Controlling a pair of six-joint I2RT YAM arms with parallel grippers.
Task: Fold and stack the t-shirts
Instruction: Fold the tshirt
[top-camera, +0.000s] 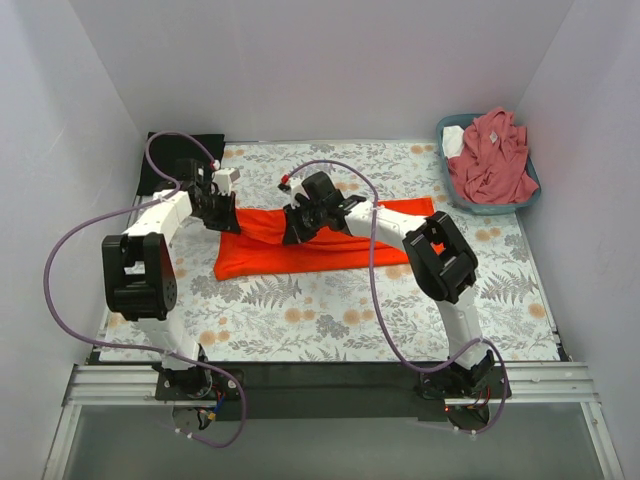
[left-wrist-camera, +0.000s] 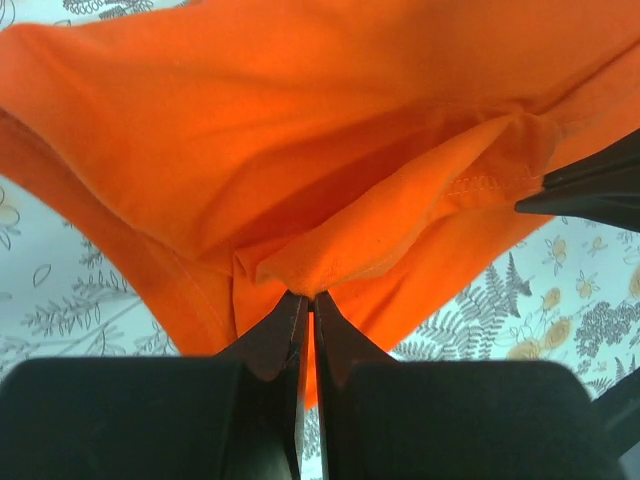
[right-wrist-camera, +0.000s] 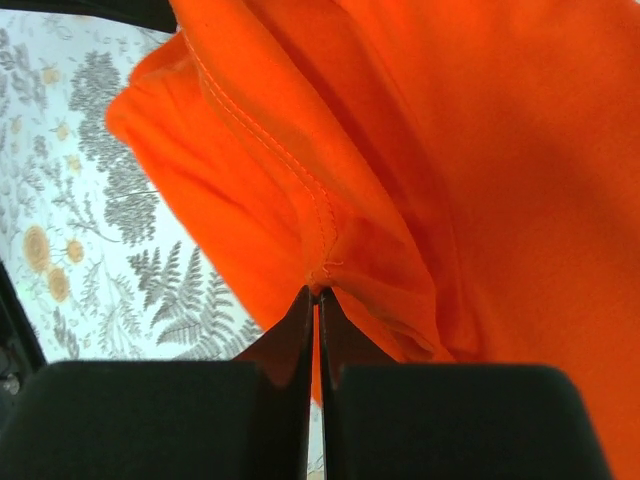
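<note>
The orange-red t-shirt (top-camera: 300, 252) lies in a long band across the middle of the floral table covering. My left gripper (top-camera: 226, 218) is shut on its upper left edge; the left wrist view shows the cloth (left-wrist-camera: 300, 180) pinched at the fingertips (left-wrist-camera: 312, 300). My right gripper (top-camera: 297, 228) is shut on a seam further right along the same edge; the right wrist view shows the hemmed cloth (right-wrist-camera: 420, 160) held at the tips (right-wrist-camera: 314, 295). A dusty-pink t-shirt (top-camera: 495, 155) lies crumpled in the basket. A black folded t-shirt (top-camera: 170, 160) sits at the back left.
The blue-grey basket (top-camera: 528, 195) stands at the back right corner, with a bit of white cloth (top-camera: 453, 139) in it. White walls close in the table on three sides. The arms' purple cables loop over the left and middle of the table.
</note>
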